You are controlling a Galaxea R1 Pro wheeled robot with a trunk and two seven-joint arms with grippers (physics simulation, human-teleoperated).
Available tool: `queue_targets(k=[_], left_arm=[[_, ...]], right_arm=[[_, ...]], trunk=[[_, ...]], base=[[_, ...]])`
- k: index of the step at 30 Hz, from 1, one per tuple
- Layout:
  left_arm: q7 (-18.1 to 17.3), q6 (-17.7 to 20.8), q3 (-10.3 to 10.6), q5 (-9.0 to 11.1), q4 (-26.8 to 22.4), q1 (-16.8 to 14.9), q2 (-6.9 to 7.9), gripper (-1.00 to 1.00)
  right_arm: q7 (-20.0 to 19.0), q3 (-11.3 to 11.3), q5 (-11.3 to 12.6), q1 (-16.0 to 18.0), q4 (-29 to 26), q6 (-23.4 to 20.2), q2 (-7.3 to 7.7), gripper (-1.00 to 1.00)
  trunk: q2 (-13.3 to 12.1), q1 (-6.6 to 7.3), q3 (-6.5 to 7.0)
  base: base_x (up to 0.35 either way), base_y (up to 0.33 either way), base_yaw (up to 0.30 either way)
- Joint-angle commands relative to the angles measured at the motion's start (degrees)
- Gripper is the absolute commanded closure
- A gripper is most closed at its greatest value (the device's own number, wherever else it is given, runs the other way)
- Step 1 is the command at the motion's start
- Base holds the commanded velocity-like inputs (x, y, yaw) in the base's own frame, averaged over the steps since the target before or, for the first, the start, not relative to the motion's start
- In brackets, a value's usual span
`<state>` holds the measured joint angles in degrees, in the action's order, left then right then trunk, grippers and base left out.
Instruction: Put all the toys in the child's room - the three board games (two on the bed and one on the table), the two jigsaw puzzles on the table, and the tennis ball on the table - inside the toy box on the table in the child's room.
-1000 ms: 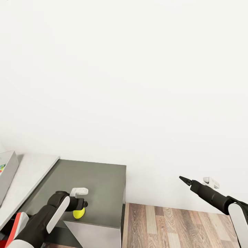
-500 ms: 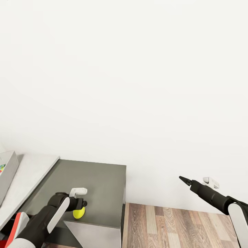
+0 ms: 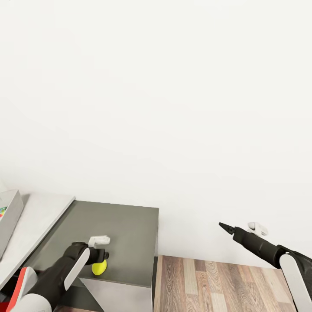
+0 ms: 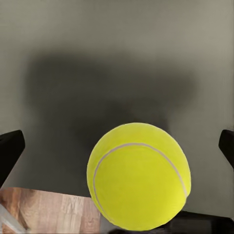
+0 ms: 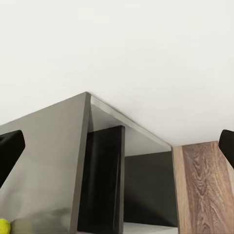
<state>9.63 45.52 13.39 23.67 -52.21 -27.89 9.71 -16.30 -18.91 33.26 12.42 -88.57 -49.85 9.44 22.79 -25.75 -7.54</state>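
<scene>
On matte grey table (image 3: 125, 225) — round (seamed) tennis ball (image 4: 139, 178).

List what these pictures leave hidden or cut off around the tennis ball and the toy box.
- Tennis ball: head view, top covered by the left pincer; contact unclear.
- Left wrist view: both fingertips cut off by the edges, well apart beside the ball.
- Toy box: head view, cut by the left edge; contents mostly unseen.

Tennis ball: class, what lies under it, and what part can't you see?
The tennis ball rests on the dark grey end unit of the table. The left gripper above covers the ball's top in the head view.
</scene>
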Motion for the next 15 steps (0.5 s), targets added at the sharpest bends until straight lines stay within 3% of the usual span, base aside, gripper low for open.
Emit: queue_targets(k=[1,8,15], left_arm=[[0.54,0.07,0.23,0.56,0.65,-0.32,-0.18,-1.00],[0.28,-0.81,0.37,-0.01,1.87,-0.89,-1.54,-1.00],[-0.17,-0.67,0.40,-0.83,2.30,-0.94,-1.98,-1.00]], right_arm=[[-0.41,-0.06,-0.30,0.06,-0.03,-0.31,-0.02,-1.00],[-0.32,0.00,-0.29,0.06,-0.03,-0.30,0.00,-1.00],[-0.31,0.01,-0.29,0.06,-0.03,-0.31,-0.02,-1.00]], trunk=[[0.13,-0.04,-0.13],[0.13,-0.04,-0.13],[0.13,-0.04,-0.13]], base=[[0.000,0.000,0.000],[0.000,0.000,0.000],[0.000,0.000,0.000]])
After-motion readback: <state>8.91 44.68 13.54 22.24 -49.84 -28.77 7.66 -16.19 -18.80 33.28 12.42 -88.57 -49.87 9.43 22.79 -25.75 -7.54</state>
